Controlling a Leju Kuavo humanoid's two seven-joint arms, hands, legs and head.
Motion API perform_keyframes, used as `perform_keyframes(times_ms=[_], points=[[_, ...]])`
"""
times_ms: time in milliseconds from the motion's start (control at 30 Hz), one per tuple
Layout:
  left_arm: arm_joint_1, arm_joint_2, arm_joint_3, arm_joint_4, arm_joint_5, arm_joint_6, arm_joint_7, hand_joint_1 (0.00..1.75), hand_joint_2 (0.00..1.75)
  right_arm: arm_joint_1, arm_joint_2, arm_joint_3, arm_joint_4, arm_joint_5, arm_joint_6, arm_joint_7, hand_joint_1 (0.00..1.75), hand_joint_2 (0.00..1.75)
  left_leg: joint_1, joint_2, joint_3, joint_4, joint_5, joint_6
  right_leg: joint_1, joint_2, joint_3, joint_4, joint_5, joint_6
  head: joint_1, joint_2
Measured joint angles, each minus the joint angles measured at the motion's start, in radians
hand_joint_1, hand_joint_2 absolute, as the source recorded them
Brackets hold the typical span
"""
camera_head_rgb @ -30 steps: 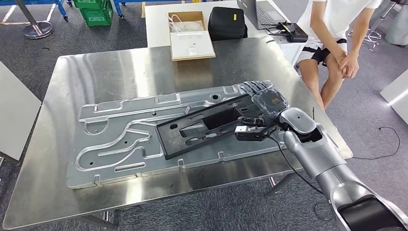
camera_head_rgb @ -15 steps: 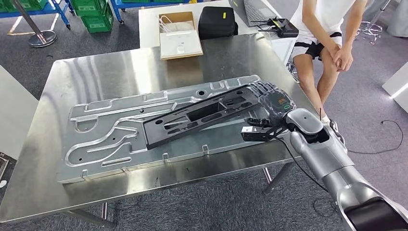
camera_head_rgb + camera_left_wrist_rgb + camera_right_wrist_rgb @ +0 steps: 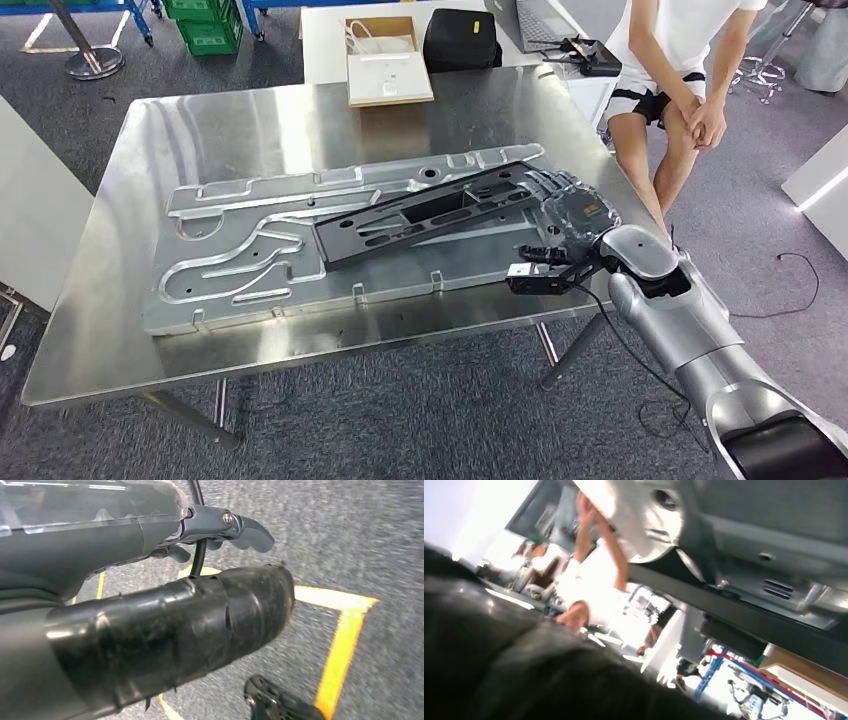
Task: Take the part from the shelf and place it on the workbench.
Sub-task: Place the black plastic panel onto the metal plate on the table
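Steel workbench [image 3: 250, 130] already carries the black part [image 3: 430, 215] near its right edge; right hand [image 3: 570, 210] fingers apparently still touching it, grip unclear. Next, probably release.

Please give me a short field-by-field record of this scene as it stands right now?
part: black slotted frame, lying on the ribbed metal panel
workbench: steel table carrying the panel
right hand: right hand at the frame's end near the seated person; grip unclear
left hand: left hand hanging over grey floor with yellow tape
bystander: seated person beyond the table
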Motion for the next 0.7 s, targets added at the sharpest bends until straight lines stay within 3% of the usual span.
perform_keyframes(times_ms=[67, 100, 133, 167, 233, 300, 333, 400, 433, 467, 533, 567, 600, 633, 667, 700], points=[[0.001, -0.001, -0.001, 0.0, 0.0, 0.0, 0.001, 0.0, 0.0, 0.001, -0.004, 0.0, 0.001, 0.0, 0.0, 0.0, 0.0, 0.0, -0.001, 0.001, -0.029, 0.001, 0.02, 0.003, -0.003, -0.001, -0.034, 0.127, -0.084, 0.008, 0.0, 0.0], [0.001, -0.001, -0.001, 0.0, 0.0, 0.0, 0.002, 0.0, 0.0, 0.003, -0.005, 0.0, 0.001, 0.0, 0.0, 0.0, 0.0, 0.0, -0.002, 0.001, -0.044, 0.003, 0.03, 0.002, -0.004, -0.001, -0.038, 0.17, -0.095, 0.011, 0.0, 0.0], [0.002, -0.001, -0.001, 0.0, 0.0, 0.0, 0.002, 0.0, 0.0, 0.004, -0.005, 0.0, 0.001, 0.0, 0.001, 0.0, 0.0, 0.0, -0.002, 0.002, -0.059, 0.006, 0.039, 0.001, -0.005, -0.001, -0.027, 0.183, -0.085, 0.012, 0.0, 0.0], [0.001, -0.002, -0.002, 0.0, 0.0, 0.0, 0.002, 0.0, 0.0, 0.004, -0.005, 0.0, 0.001, 0.0, 0.002, 0.0, 0.0, 0.0, -0.003, 0.002, -0.074, 0.01, 0.047, -0.001, -0.005, -0.001, 0.002, 0.16, -0.059, 0.011, 0.0, 0.0], [0.001, -0.005, -0.002, 0.0, 0.0, -0.001, 0.002, 0.0, 0.0, 0.0, -0.006, 0.0, 0.001, 0.0, 0.006, 0.0, 0.0, 0.0, -0.004, 0.001, -0.098, 0.02, 0.061, -0.007, -0.002, -0.001, 0.104, 0.032, -0.023, 0.003, 0.0, 0.0], [0.001, -0.008, -0.003, 0.0, -0.001, -0.003, 0.002, 0.0, 0.0, -0.007, -0.009, -0.001, 0.0, 0.0, 0.01, 0.0, 0.0, 0.0, -0.006, 0.0, -0.109, 0.025, 0.076, -0.017, 0.004, -0.001, 0.183, -0.086, -0.029, -0.009, 0.0, 0.0], [0.001, -0.009, -0.003, 0.0, -0.001, -0.004, 0.002, 0.0, 0.0, -0.01, -0.011, -0.001, 0.0, 0.0, 0.012, 0.0, 0.0, 0.0, -0.006, 0.0, -0.112, 0.024, 0.084, -0.022, 0.008, -0.001, 0.197, -0.113, -0.035, -0.015, 0.0, 0.0], [0.002, -0.011, -0.003, 0.0, -0.002, -0.004, 0.004, 0.0, 0.0, -0.015, -0.014, -0.001, 0.0, 0.0, 0.016, 0.0, 0.0, 0.0, -0.005, -0.001, -0.115, 0.019, 0.097, -0.034, 0.008, -0.003, 0.189, -0.125, -0.018, -0.029, 0.0, 0.0], [0.002, -0.011, -0.003, 0.0, -0.003, -0.005, 0.004, 0.0, 0.0, -0.018, -0.015, -0.001, 0.0, 0.001, 0.018, 0.0, 0.0, 0.0, -0.004, -0.002, -0.121, 0.027, 0.085, -0.04, 0.005, -0.005, 0.183, -0.131, -0.007, -0.036, 0.0, 0.0], [0.003, -0.012, -0.004, 0.0, -0.004, -0.005, 0.005, 0.0, 0.0, -0.02, -0.015, -0.001, 0.0, 0.001, 0.02, -0.001, 0.0, 0.0, -0.004, -0.003, -0.131, 0.049, 0.055, -0.045, 0.002, -0.007, 0.174, -0.137, 0.007, -0.044, 0.0, 0.0], [0.004, -0.013, -0.004, 0.0, -0.006, -0.006, 0.006, 0.0, 0.0, -0.025, -0.015, -0.001, 0.0, 0.001, 0.026, -0.001, 0.0, 0.0, 0.0, -0.004, -0.162, 0.149, -0.046, -0.054, -0.002, -0.008, 0.148, -0.142, 0.034, -0.052, -0.001, 0.0], [0.004, -0.014, -0.004, 0.0, -0.007, -0.006, 0.006, 0.0, 0.0, -0.026, -0.016, -0.001, 0.0, 0.0, 0.03, -0.001, 0.0, 0.0, 0.003, -0.004, -0.176, 0.216, -0.088, -0.058, -0.002, -0.009, 0.133, -0.14, 0.046, -0.053, -0.001, 0.0], [0.003, -0.015, -0.004, 0.0, -0.008, -0.007, 0.006, 0.0, 0.0, -0.027, -0.017, -0.001, 0.0, -0.001, 0.034, -0.001, 0.0, 0.0, 0.006, -0.004, -0.183, 0.273, -0.108, -0.062, -0.003, -0.009, 0.116, -0.137, 0.057, -0.051, -0.001, 0.0], [0.003, -0.015, -0.004, 0.0, -0.009, -0.007, 0.007, 0.0, 0.0, -0.027, -0.019, -0.001, 0.0, -0.003, 0.037, -0.001, 0.0, 0.0, 0.008, -0.003, -0.179, 0.305, -0.104, -0.066, -0.003, -0.009, 0.098, -0.133, 0.067, -0.049, -0.001, 0.0], [0.003, -0.015, -0.004, 0.0, -0.01, -0.007, 0.007, 0.0, 0.0, -0.027, -0.022, -0.001, 0.0, -0.006, 0.04, -0.002, 0.0, 0.0, 0.011, -0.003, -0.158, 0.304, -0.082, -0.069, -0.005, -0.01, 0.081, -0.127, 0.076, -0.045, -0.001, 0.0], [0.003, -0.015, -0.004, 0.0, -0.01, -0.007, 0.008, 0.0, 0.0, -0.027, -0.026, -0.001, -0.001, -0.009, 0.042, -0.002, 0.0, 0.0, 0.013, -0.003, -0.121, 0.269, -0.055, -0.07, -0.006, -0.011, 0.064, -0.119, 0.083, -0.04, -0.001, 0.0]])
